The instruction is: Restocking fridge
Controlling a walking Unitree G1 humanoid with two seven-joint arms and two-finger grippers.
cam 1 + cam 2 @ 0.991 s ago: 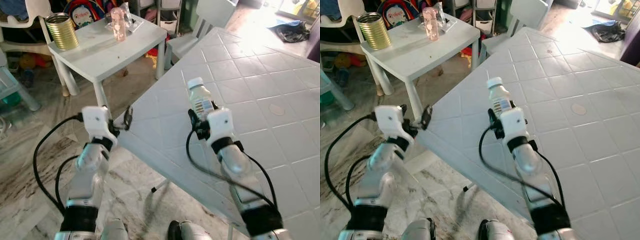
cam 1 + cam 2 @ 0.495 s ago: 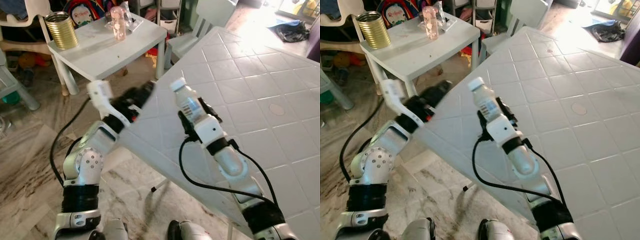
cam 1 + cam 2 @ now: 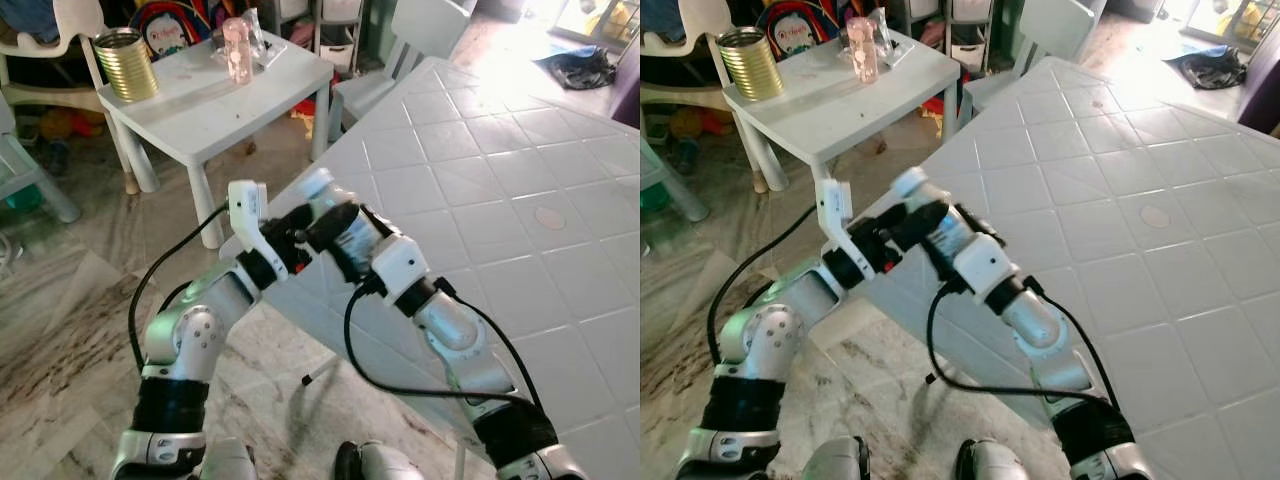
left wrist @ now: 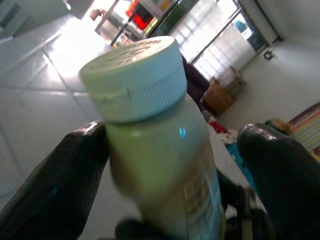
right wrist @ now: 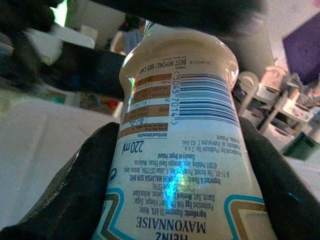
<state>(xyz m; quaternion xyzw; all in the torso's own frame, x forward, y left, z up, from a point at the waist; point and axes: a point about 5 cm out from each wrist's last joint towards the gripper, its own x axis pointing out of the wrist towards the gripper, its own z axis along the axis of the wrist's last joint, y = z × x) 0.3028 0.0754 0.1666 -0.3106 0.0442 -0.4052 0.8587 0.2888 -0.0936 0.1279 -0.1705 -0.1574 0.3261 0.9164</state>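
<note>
Over the near left corner of the big white table (image 3: 520,180), the right gripper (image 3: 352,238) clamps a mayonnaise bottle (image 3: 335,215) by its body, tipped so the white cap (image 3: 316,186) points left. The left gripper (image 3: 318,222) reaches in from the left, its fingers (image 4: 55,185) spread around the bottle's neck, one touching, the other apart. Far left, a small table (image 3: 190,100) holds a gold can (image 3: 124,64) and a pink bottle (image 3: 237,48).

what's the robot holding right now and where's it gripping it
The right gripper clamps the mayonnaise bottle around its labelled body; the left gripper brackets its neck, unclosed.
</note>
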